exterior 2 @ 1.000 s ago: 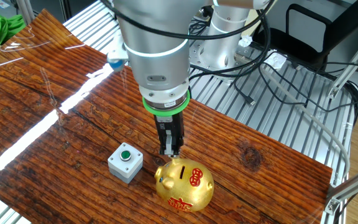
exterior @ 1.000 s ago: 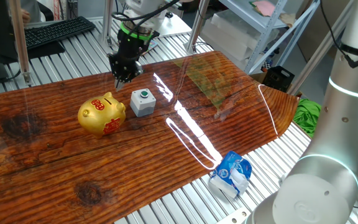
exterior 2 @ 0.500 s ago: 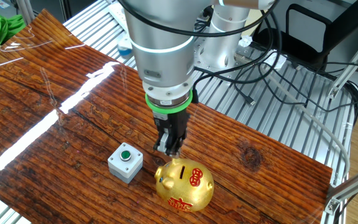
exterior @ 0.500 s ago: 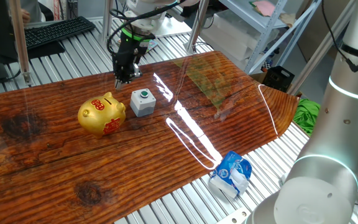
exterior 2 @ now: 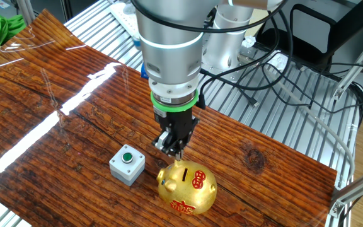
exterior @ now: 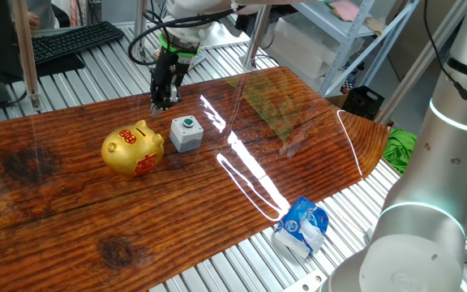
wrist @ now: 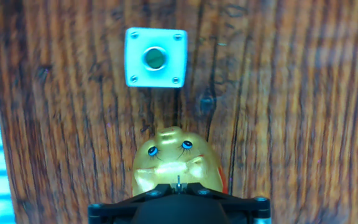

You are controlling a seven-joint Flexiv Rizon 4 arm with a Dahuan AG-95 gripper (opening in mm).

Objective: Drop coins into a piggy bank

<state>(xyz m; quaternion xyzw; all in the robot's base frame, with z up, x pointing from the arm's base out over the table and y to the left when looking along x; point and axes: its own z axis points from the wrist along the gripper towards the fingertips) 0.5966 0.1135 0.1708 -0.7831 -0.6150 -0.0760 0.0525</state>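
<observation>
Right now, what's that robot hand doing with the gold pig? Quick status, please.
Gripper poised above the piggy bank, fingers together on something thin, too small to identify. Bank upright on the table, slot up. Grey button box beside it, not in the way.

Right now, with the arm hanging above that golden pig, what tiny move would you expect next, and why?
Probably a small shift and descent to line up with the slot. The gripper hangs above the table just behind the piggy bank, and its tips look pinched together, perhaps on a coin, though none is clearly visible. In the hand view the pig sits at the lower edge, not centred.
</observation>
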